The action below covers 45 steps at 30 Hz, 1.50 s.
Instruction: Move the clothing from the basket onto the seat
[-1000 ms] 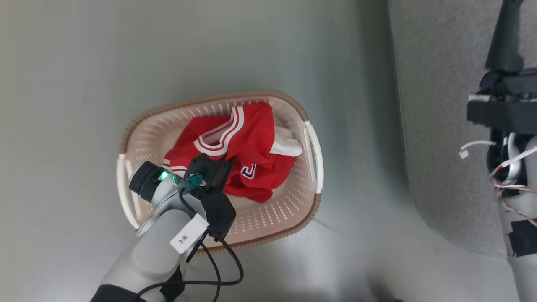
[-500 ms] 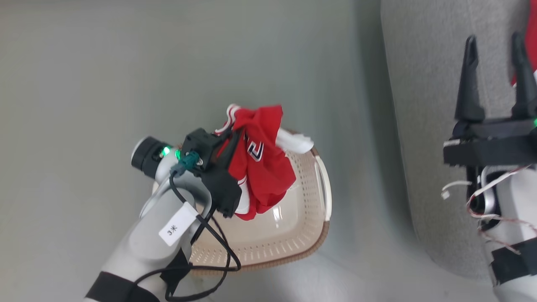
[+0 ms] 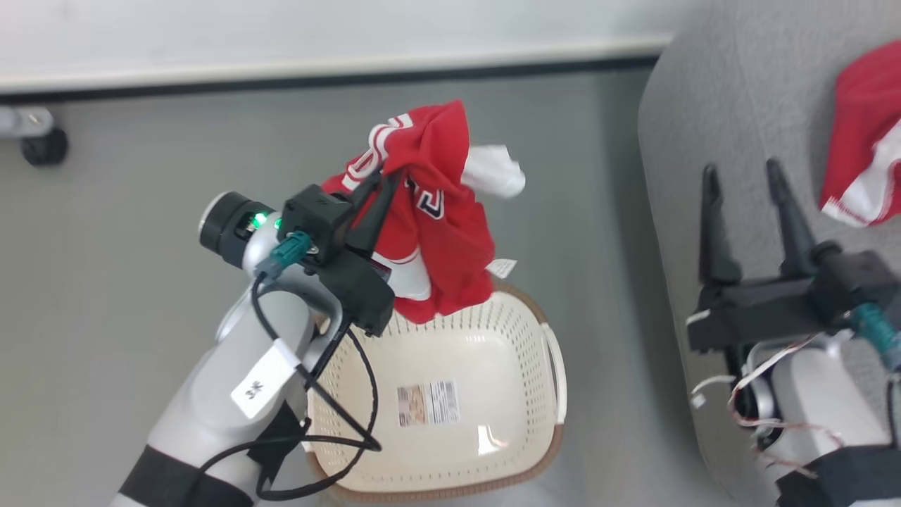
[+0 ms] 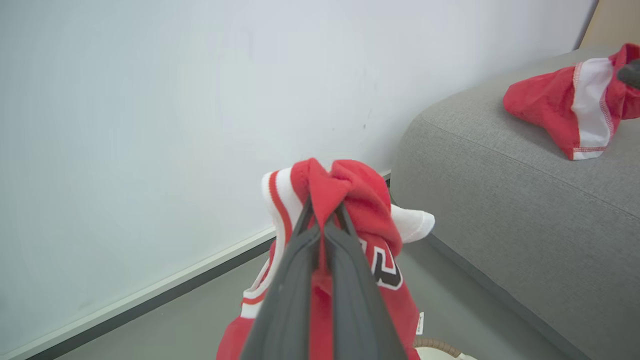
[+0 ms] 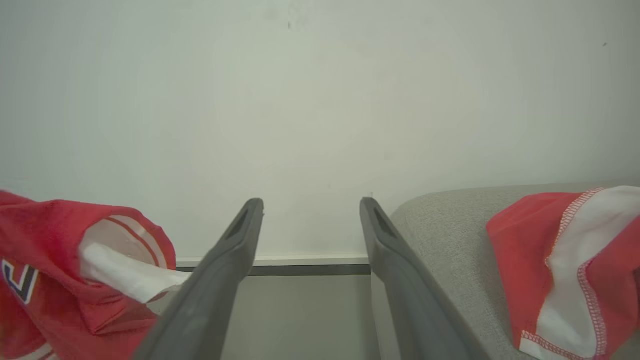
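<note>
My left gripper (image 3: 386, 177) is shut on a red jersey (image 3: 433, 225) with white stripe trim and dark lettering, which hangs bunched above the far rim of the cream basket (image 3: 517, 415). In the left wrist view the jersey (image 4: 360, 200) drapes over my closed fingertips (image 4: 324, 212). A second red and white garment (image 3: 866, 148) lies on the grey seat (image 3: 704, 120) at the right, also seen on the seat (image 4: 500, 200) as a garment (image 4: 575, 105). My right gripper (image 3: 742, 172) stands open over the seat's left side, holding nothing; its fingers (image 5: 230, 270) frame the wall.
The basket's inside shows a paper label (image 3: 427, 403) on its bottom. A white wall with a dark skirting (image 3: 317, 77) runs behind. A black castor wheel (image 3: 43, 146) stands at the far left on the grey floor (image 3: 127, 246).
My left gripper has lifted the jersey up out of the basket. The head camera has tilted up, bringing the wall and more of the second garment into view.
</note>
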### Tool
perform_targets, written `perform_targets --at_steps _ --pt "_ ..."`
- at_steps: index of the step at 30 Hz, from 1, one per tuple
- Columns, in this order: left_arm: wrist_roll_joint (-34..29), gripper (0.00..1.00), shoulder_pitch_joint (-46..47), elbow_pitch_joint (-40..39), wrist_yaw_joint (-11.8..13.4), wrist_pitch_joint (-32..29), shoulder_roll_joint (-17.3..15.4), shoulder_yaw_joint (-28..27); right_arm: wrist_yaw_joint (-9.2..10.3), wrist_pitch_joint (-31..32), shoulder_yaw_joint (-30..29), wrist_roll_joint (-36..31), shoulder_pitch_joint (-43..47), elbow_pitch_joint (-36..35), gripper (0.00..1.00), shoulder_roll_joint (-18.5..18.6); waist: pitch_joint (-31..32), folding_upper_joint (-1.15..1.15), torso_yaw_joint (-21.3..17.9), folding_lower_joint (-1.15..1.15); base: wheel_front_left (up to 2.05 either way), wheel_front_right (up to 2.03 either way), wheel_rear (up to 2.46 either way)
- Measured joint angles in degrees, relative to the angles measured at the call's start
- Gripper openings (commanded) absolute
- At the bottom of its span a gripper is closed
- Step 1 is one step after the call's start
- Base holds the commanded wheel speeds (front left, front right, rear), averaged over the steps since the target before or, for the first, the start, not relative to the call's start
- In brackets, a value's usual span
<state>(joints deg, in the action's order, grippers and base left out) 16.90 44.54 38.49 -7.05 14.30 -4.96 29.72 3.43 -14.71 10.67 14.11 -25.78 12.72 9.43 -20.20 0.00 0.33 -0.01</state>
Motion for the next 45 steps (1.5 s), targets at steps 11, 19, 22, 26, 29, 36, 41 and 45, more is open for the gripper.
perform_targets --at_steps 11,19,22,26,29,36,41,45 --pt "0.4 0.00 -4.2 -3.6 0.0 0.0 -2.4 -0.8 -2.35 0.0 3.4 0.1 5.4 4.2 1.00 -2.2 9.1 0.00 0.9 0.00 0.00 0.00 0.00" --pt "0.6 0.00 -6.5 -4.7 0.0 0.0 -2.3 -0.2 -5.33 0.0 8.1 0.0 7.3 7.3 1.00 -3.4 14.5 0.00 1.1 0.00 0.00 0.00 0.00" --pt "0.7 0.00 -6.9 -5.2 0.0 0.0 -2.2 0.3 -7.08 0.0 10.9 -0.1 7.9 9.2 1.00 -4.2 16.7 0.00 1.1 0.00 0.00 0.00 0.00" --pt "0.7 0.00 -7.6 -5.6 0.0 -0.1 -1.9 1.3 -8.31 0.0 14.0 -0.4 8.2 12.0 1.00 -4.8 19.7 0.00 1.2 0.00 0.00 0.00 0.00" --pt "0.7 0.00 -8.1 -6.3 0.0 -1.0 -1.7 2.2 -9.06 0.0 16.3 -0.5 8.1 14.0 1.00 -5.1 22.0 0.00 1.2 0.00 0.00 0.00 0.00" --pt "1.1 0.00 -8.7 -10.9 0.0 -3.8 -0.9 4.1 -9.85 0.0 21.2 -0.6 6.6 17.0 1.00 -5.7 26.8 0.00 1.5 0.00 0.00 0.00 0.00" --pt "1.2 0.00 -8.7 -13.5 -0.1 -5.7 -0.4 5.2 -10.09 0.0 24.1 -0.5 5.1 19.4 1.00 -5.8 28.3 0.00 1.9 0.00 0.00 0.00 0.00" --pt "1.5 0.00 -8.7 -14.9 -0.1 -7.2 0.2 6.4 -10.34 0.0 26.5 0.2 4.0 21.4 1.00 -5.9 28.6 0.01 2.6 0.01 0.00 0.00 0.00"
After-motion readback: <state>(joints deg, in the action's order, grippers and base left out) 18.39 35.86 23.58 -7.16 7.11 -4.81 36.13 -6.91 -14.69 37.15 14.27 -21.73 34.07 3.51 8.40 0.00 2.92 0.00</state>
